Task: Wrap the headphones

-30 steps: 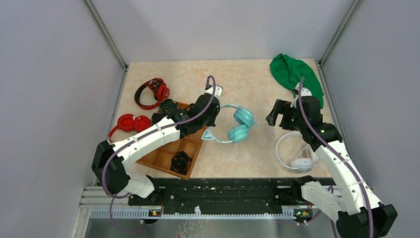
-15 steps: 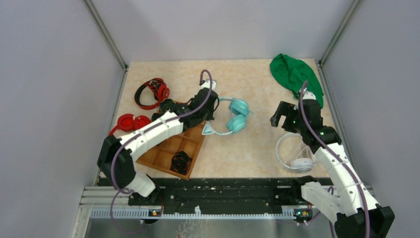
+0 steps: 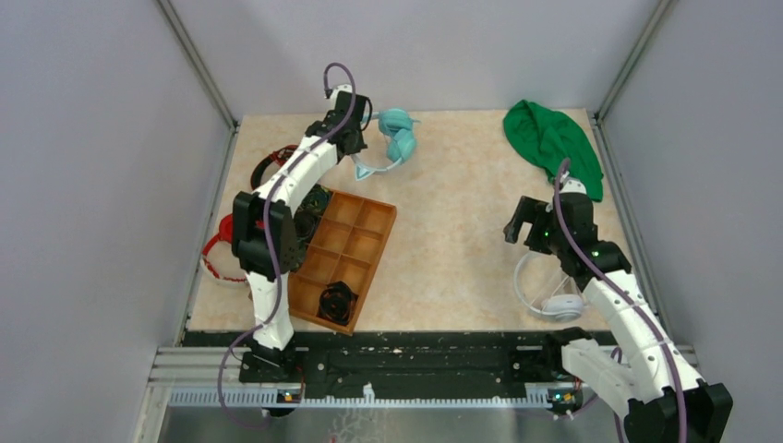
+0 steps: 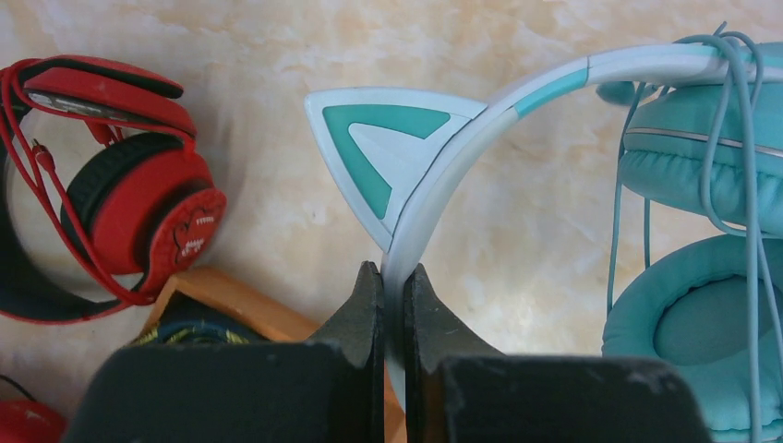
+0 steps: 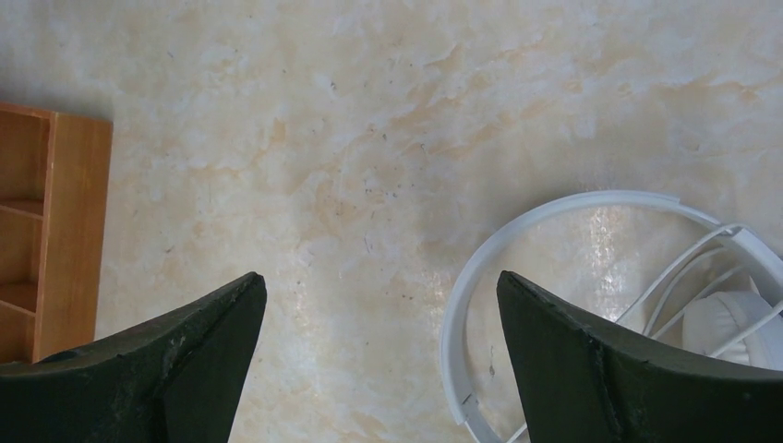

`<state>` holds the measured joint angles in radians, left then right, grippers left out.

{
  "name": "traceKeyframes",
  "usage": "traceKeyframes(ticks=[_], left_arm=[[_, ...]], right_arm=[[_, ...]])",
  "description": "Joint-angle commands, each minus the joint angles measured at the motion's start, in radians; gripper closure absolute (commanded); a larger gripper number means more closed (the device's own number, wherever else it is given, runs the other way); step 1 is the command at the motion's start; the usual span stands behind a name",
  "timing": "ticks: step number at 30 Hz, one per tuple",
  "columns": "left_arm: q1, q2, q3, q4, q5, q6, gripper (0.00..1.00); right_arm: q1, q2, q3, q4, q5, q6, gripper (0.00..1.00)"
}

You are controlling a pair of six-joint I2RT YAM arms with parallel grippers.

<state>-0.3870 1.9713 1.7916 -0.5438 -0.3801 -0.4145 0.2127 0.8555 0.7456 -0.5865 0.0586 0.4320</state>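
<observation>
The teal headphones (image 3: pixel 397 134) with a pale headband and pointed cat ears hang lifted near the table's back edge. My left gripper (image 3: pixel 355 157) is shut on the headband just below one cat ear (image 4: pixel 388 157), as the left wrist view (image 4: pixel 394 277) shows. The teal ear cups (image 4: pixel 702 277) hang to the right with the thin cable (image 4: pixel 716 138) looped over them. My right gripper (image 3: pixel 519 219) is open and empty above the table at the right (image 5: pixel 380 314), beside the white headphones (image 3: pixel 551 281).
Red headphones (image 3: pixel 277 166) lie at the back left; another red pair (image 3: pixel 222 249) lies left of the wooden compartment tray (image 3: pixel 346 249), which holds black coiled items (image 3: pixel 337 300). A green cloth (image 3: pixel 549 138) lies at the back right. The white headband (image 5: pixel 517 277) lies under my right gripper.
My left arm has swung back towards the table's back edge, carrying the teal headphones off the table's middle. The right gripper has barely shifted.
</observation>
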Motion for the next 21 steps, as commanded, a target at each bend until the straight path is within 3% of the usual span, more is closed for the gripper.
traceKeyframes(ticks=[1, 13, 21], left_arm=[[0.056, 0.116, 0.165, -0.003, -0.002, -0.074, 1.00], [0.197, 0.476, 0.519, 0.040, -0.004, -0.154, 1.00], [0.234, 0.540, 0.506, 0.086, -0.015, -0.215, 1.00]], right_arm=[[-0.007, -0.026, 0.006, 0.021, 0.018, -0.012, 0.05], [-0.007, -0.070, -0.013, -0.053, -0.023, 0.006, 0.05], [-0.007, -0.012, -0.028, -0.042, -0.052, -0.008, 0.06]])
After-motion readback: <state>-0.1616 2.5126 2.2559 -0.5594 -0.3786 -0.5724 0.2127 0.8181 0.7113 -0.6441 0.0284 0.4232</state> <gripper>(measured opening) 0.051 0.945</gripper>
